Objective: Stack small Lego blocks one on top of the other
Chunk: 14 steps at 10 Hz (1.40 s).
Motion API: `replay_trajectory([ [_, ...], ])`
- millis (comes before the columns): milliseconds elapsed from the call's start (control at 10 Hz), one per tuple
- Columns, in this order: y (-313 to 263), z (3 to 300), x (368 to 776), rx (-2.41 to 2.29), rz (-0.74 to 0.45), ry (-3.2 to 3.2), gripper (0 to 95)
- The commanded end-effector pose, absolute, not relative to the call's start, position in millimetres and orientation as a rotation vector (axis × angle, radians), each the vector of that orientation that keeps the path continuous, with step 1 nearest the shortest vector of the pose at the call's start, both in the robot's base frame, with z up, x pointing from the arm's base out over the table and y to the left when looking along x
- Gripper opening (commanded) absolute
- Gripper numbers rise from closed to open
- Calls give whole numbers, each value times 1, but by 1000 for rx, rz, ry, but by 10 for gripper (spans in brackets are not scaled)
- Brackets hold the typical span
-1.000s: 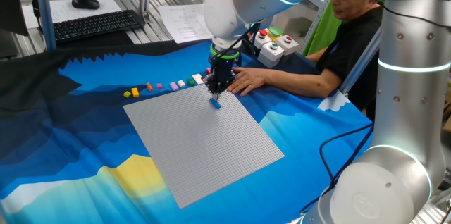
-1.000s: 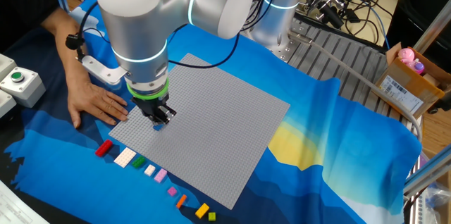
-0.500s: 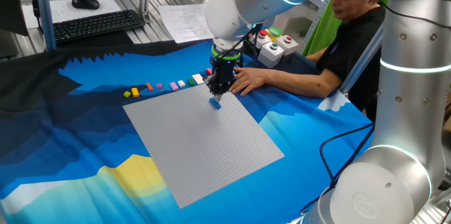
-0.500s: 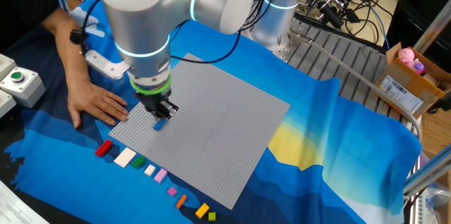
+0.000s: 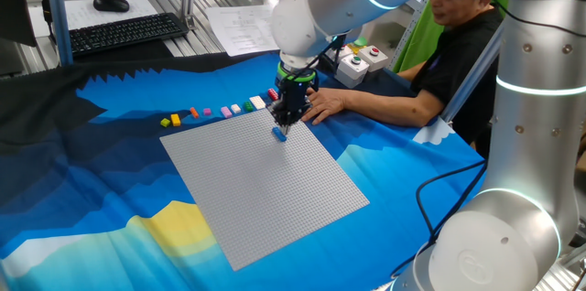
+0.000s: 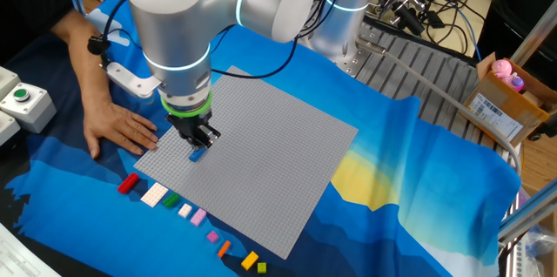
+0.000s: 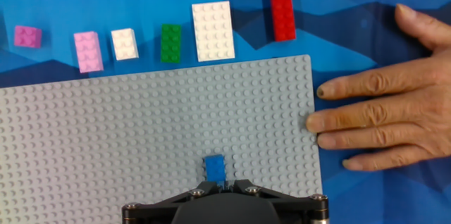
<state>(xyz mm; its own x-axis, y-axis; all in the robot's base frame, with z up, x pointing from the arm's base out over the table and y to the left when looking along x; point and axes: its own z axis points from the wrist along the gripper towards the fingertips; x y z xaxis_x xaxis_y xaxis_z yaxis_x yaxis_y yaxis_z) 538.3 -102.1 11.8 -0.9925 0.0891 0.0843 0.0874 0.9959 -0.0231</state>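
One blue brick point(image 7: 214, 168) sits on the baseplate point(image 7: 106, 146) just beyond the shut, empty claw point(image 7: 224, 185); nine more bricks point(image 7: 212, 31) line up farther off.

The Flexiv arm point(image 6: 174, 16) bends over from its base and drops a vertical wrist, ringed by a green band point(image 6: 185, 105), so that the black gripper point(image 6: 199, 136) points straight down; its two fingers are pressed fully together with no gap between them. In the hand view only the dark gripper body point(image 7: 225, 206) shows at the bottom edge; the fingertips themselves are hidden there.
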Motion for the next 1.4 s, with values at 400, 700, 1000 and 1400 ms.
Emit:
replay_trajectory([
  [400,-100,25,535,-140,27,-3029,0],
  [700,-99,18,537,-143,20,-3032,0],
  [1000,-97,8,538,-149,16,-3040,0],
  [1400,-97,19,536,-160,22,-3044,0],
])
